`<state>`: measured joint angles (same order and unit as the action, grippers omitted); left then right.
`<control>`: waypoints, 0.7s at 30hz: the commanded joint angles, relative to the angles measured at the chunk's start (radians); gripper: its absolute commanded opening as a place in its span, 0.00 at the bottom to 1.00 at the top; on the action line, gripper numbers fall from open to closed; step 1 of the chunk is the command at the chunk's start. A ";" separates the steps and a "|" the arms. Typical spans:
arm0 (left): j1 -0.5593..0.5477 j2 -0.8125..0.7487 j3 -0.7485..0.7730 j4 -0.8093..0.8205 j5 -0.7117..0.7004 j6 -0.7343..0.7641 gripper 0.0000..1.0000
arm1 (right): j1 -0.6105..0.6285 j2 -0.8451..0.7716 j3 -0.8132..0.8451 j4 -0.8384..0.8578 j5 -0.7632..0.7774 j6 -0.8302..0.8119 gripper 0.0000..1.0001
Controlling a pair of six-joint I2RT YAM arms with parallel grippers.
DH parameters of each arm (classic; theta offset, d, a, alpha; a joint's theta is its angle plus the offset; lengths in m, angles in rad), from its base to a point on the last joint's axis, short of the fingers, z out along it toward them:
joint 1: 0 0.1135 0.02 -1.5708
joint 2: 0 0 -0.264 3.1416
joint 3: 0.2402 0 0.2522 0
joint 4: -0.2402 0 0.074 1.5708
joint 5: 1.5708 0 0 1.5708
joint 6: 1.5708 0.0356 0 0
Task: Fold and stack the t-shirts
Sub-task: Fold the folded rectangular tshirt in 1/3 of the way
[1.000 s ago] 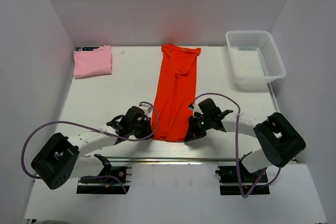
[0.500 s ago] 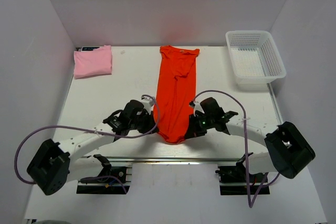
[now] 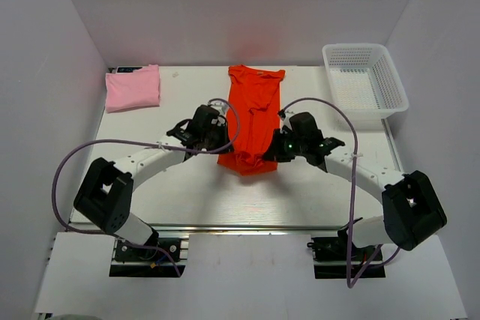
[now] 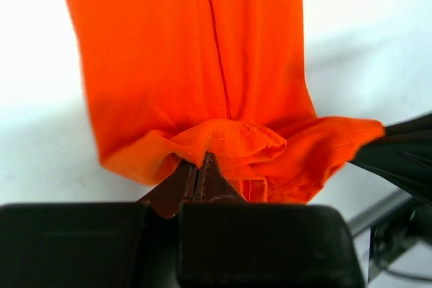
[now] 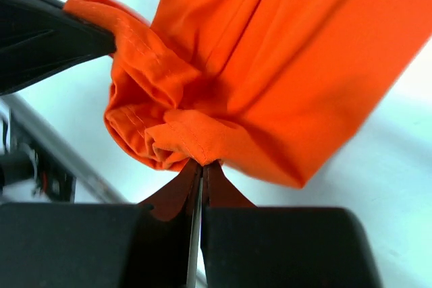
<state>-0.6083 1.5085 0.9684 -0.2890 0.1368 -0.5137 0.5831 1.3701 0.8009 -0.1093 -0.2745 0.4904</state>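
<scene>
The orange-red t-shirt (image 3: 253, 106) lies as a long narrow strip down the table's middle, neck at the far end. Its near hem is lifted and bunched over its near end. My left gripper (image 3: 222, 146) is shut on the hem's left corner, which shows in the left wrist view (image 4: 223, 141). My right gripper (image 3: 273, 149) is shut on the hem's right corner, which shows in the right wrist view (image 5: 182, 141). The pale pink t-shirt (image 3: 133, 87) lies folded at the far left corner, away from both grippers.
A white mesh basket (image 3: 364, 84) stands at the far right of the table. White walls enclose the table (image 3: 180, 185) on three sides. Purple cables loop over both arms.
Both grippers have moved away from the near edge toward the far end, carrying the orange-red shirt's near hem up and over its lower part. The strip now looks shorter.
</scene>
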 commanded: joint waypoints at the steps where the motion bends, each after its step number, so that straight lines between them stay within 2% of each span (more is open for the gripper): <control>1: 0.056 0.045 0.093 -0.050 -0.046 0.000 0.00 | -0.032 0.024 0.072 -0.013 0.093 -0.004 0.00; 4: 0.105 0.088 0.159 -0.059 -0.046 0.010 0.00 | -0.063 0.066 0.142 -0.016 0.121 -0.013 0.00; 12: 0.182 0.252 0.349 0.001 0.093 0.081 0.00 | -0.146 0.165 0.297 -0.038 0.152 -0.069 0.00; 21: 0.237 0.387 0.524 0.024 0.153 0.124 0.00 | -0.232 0.299 0.432 -0.033 0.095 -0.125 0.00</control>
<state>-0.3870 1.8755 1.4223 -0.2909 0.2485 -0.4206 0.3737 1.6447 1.1721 -0.1574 -0.1604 0.4061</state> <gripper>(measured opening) 0.022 0.010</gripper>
